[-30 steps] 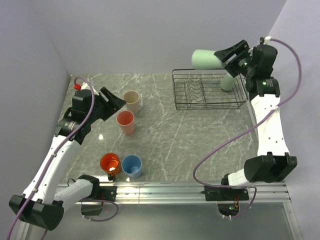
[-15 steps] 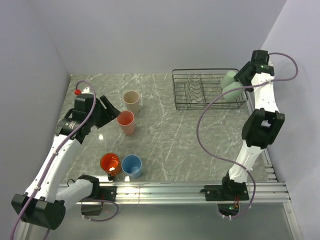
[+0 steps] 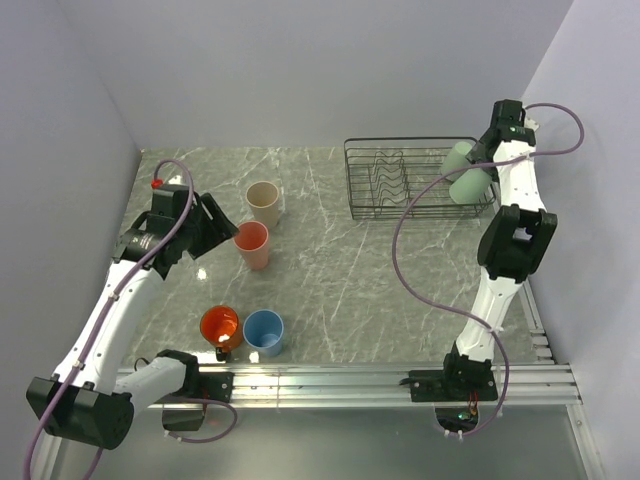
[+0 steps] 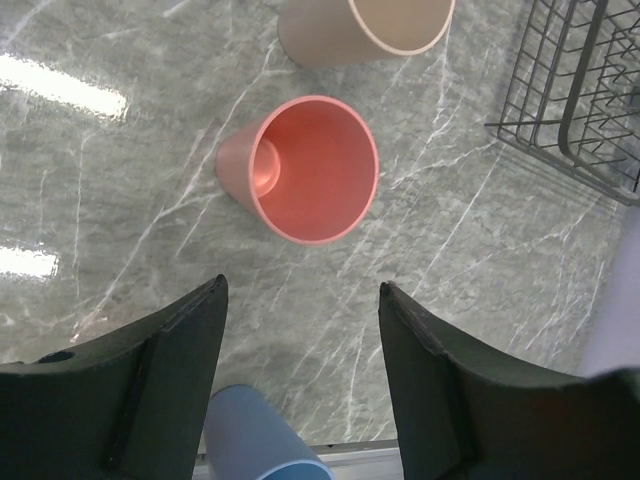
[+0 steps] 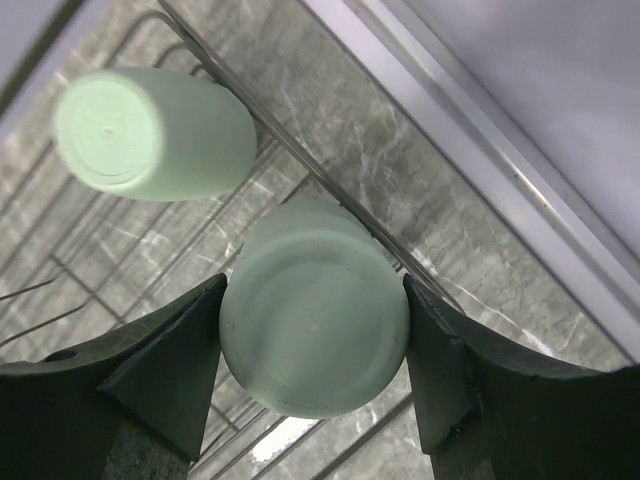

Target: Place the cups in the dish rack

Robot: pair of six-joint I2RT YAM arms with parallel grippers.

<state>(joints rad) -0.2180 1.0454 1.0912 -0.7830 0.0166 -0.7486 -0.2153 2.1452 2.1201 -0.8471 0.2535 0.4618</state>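
Note:
The black wire dish rack (image 3: 400,185) stands at the back right. One pale green cup (image 3: 457,158) lies in its right end; it also shows in the right wrist view (image 5: 150,135). My right gripper (image 3: 474,172) is shut on the second pale green cup (image 5: 315,335), base toward the camera, held over the rack's right edge wire beside the first. My left gripper (image 3: 222,222) is open and empty just left of the upright salmon pink cup (image 3: 251,245). In the left wrist view the gripper (image 4: 302,283) hangs short of that cup (image 4: 310,170).
The beige cup (image 3: 264,203) stands behind the salmon one. The orange mug (image 3: 219,326) and the light blue cup (image 3: 264,332) stand near the front rail. The blue cup (image 4: 255,440) shows at the bottom edge of the left wrist view. Walls close in behind and to the right of the rack.
My right arm has swung the pale green cup from high above the rack down into its right end, beside the other green cup. My left gripper has shifted slightly beside the salmon cup.

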